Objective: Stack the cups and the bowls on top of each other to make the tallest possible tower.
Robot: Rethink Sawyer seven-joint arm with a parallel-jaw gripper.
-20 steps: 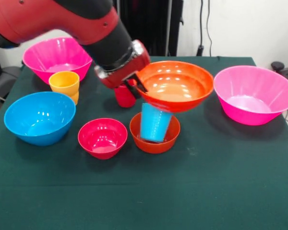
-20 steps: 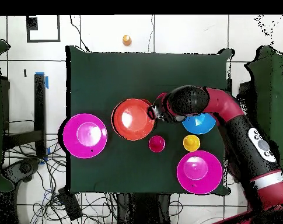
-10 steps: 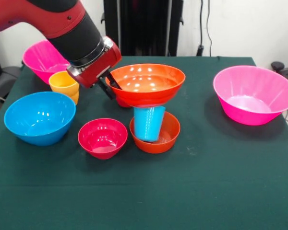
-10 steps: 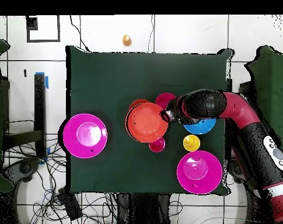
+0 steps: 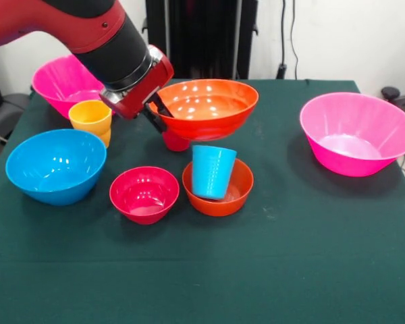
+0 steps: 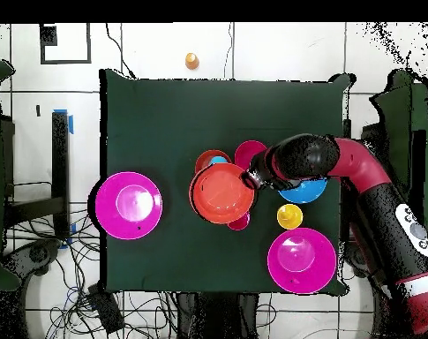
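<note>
My gripper [image 5: 158,113] is shut on the left rim of the wide shallow orange bowl [image 5: 208,108] and holds it in the air, slightly tilted, above and behind the blue cup [image 5: 212,171]. The blue cup stands upright in the small orange bowl [image 5: 223,197]. The red cup [image 5: 175,142] is partly hidden under the held bowl. The yellow cup [image 5: 90,116] sits on another yellow cup [image 5: 106,139]. The small crimson bowl [image 5: 144,194] and the blue bowl [image 5: 55,165] stand at the left. In the overhead view the held bowl [image 6: 221,192] covers most of the blue cup [image 6: 217,161], next to my gripper [image 6: 250,177].
One large pink bowl [image 5: 67,79] stands at the back left behind the arm. The other pink bowl [image 5: 358,131] stands at the right. A small orange object [image 6: 191,61] lies on the floor beyond the table's near edge.
My gripper has carried the wide orange bowl leftwards in the front view, then a little back. The blue cup now stands upright and uncovered in the small orange bowl.
</note>
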